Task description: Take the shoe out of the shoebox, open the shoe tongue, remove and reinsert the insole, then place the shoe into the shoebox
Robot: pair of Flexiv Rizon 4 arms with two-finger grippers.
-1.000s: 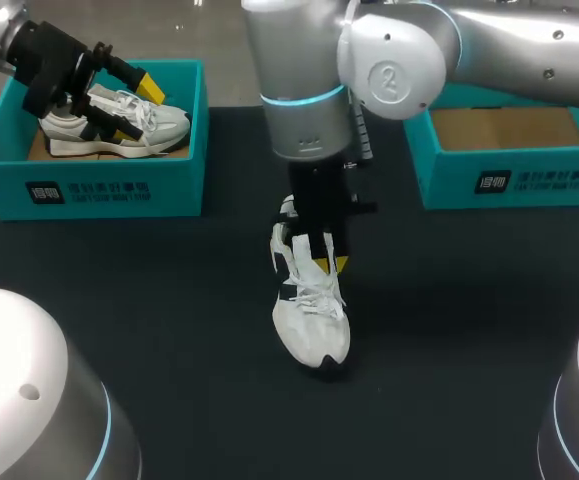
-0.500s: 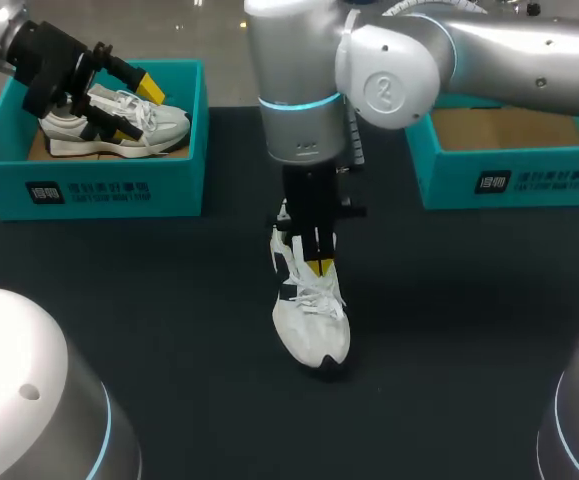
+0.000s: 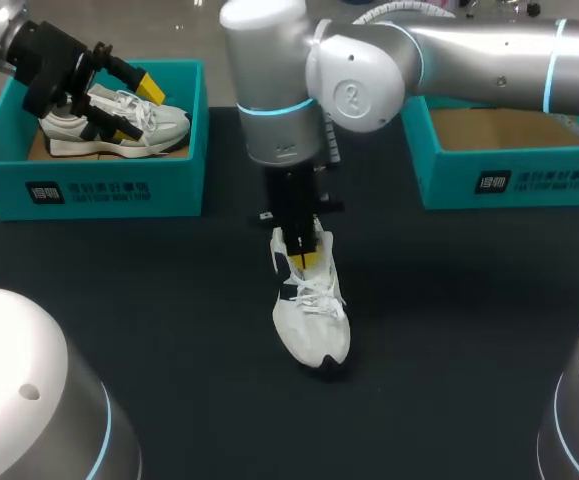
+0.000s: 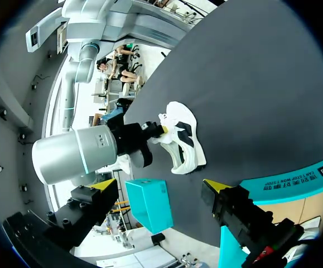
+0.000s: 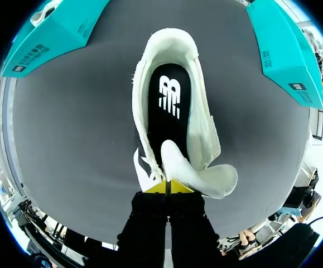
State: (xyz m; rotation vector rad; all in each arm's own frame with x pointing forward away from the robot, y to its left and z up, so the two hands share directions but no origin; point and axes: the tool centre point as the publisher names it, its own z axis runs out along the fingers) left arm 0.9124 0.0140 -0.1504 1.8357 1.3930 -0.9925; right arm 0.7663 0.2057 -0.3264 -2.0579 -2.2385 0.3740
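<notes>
A white and black shoe (image 3: 311, 318) lies on the dark table, toe toward me. My right gripper (image 3: 309, 258) comes down on it from above, shut on the shoe tongue (image 5: 197, 167), which curls up and back from the opening. The black insole (image 5: 169, 106) shows inside the shoe (image 5: 172, 50). My left gripper (image 3: 134, 110) hangs open over a second white shoe (image 3: 159, 125) in the left teal shoebox (image 3: 89, 185), its fingers on either side of the laces. From the left wrist view the shoe (image 4: 184, 139) on the table lies far ahead of the left gripper (image 4: 160, 190).
The right teal shoebox (image 3: 509, 182) stands at the back right with only its brown bottom showing. My right arm's big body (image 3: 279, 90) hangs over the middle of the table. Two round white robot bases (image 3: 29, 390) fill the near corners.
The right gripper's fingers have come together on the tongue and shifted a little left and toward the heel. The left arm has not moved.
</notes>
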